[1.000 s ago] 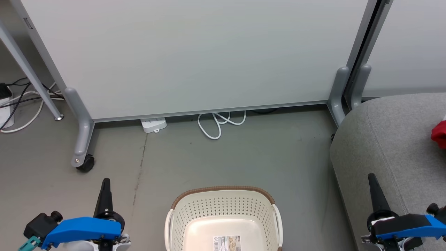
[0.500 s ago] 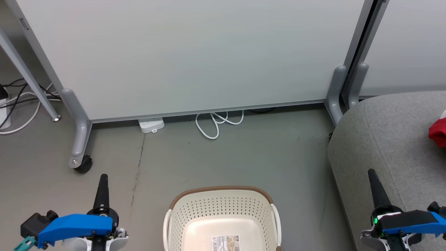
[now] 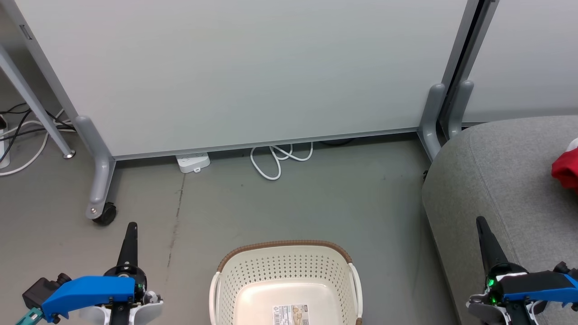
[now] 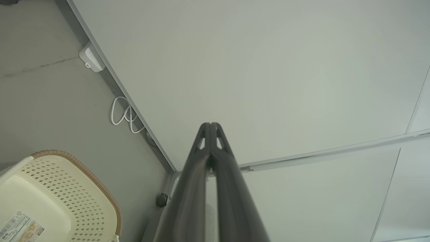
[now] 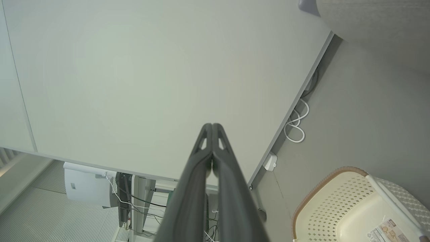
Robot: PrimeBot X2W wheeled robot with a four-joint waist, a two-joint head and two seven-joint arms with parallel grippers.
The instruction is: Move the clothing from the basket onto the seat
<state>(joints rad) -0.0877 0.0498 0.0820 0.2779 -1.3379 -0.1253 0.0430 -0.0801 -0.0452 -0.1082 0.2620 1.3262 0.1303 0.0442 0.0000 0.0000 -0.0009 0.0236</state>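
Observation:
The cream perforated basket with its brown rim stands on the floor at the bottom centre, its base bare apart from a label sticker. It also appears at the lower left as basket and at the lower right as basket. The grey seat fills the right side, and a piece of the red clothing lies on it at the right edge. My left gripper is shut, left of the basket. My right gripper is shut, over the seat's front edge. Both hold nothing.
A pale partition panel on grey wheeled legs stands behind the basket. A white power strip and coiled white cable lie at its foot. More cables lie at the far left. Grey floor surrounds the basket.
The whole head picture has shifted slightly left, so the camera has moved. Both grippers stay shut at the bottom corners, and the basket and clothing keep their places.

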